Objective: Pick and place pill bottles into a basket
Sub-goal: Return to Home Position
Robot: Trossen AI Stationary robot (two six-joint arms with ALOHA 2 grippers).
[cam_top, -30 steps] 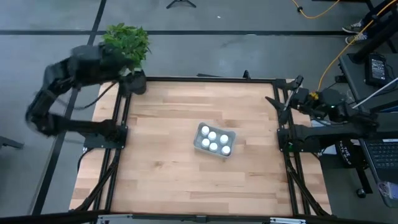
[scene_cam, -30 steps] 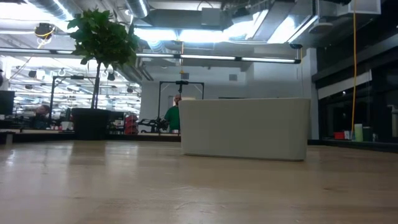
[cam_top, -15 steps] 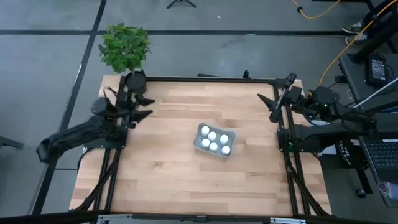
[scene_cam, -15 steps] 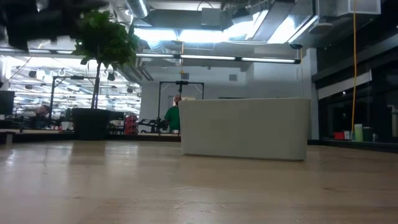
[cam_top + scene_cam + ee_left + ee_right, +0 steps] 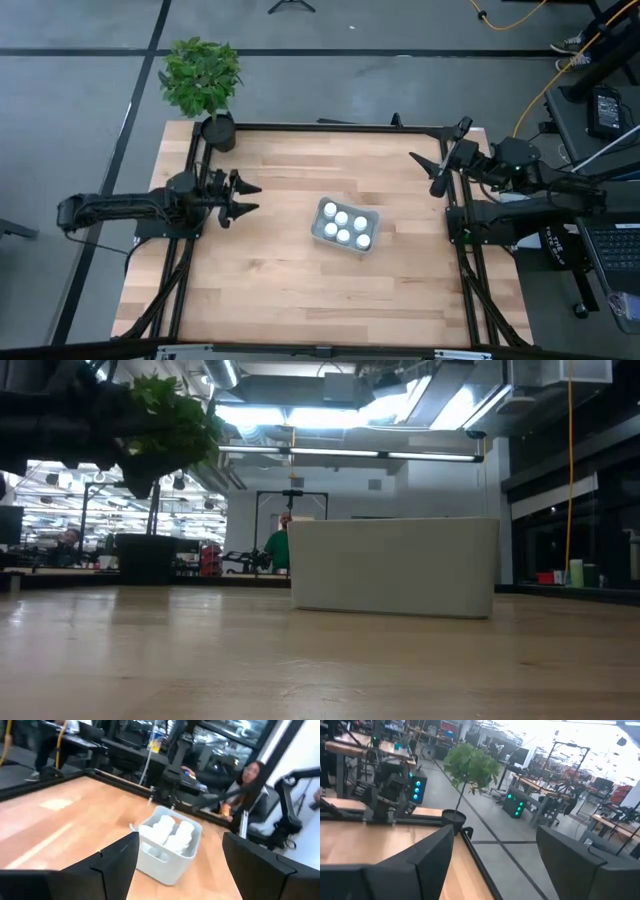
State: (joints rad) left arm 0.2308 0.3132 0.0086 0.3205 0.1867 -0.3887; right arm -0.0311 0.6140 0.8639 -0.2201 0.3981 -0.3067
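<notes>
Pill bottles (image 5: 343,218) stand clustered inside the grey basket (image 5: 318,232) near the middle of the desk (image 5: 270,290). My left end effector (image 5: 252,197), fingers spread apart, hangs at the basket's nine o'clock, pointing toward it. My right end effector (image 5: 447,157), fingers also parted, sits at two o'clock by the desk edge.

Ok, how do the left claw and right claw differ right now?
The left claw hangs over the left part of the table, aimed at the basket of pill bottles; the right claw sits at the table's right edge, aimed toward the plant. Both are open and empty.
</notes>
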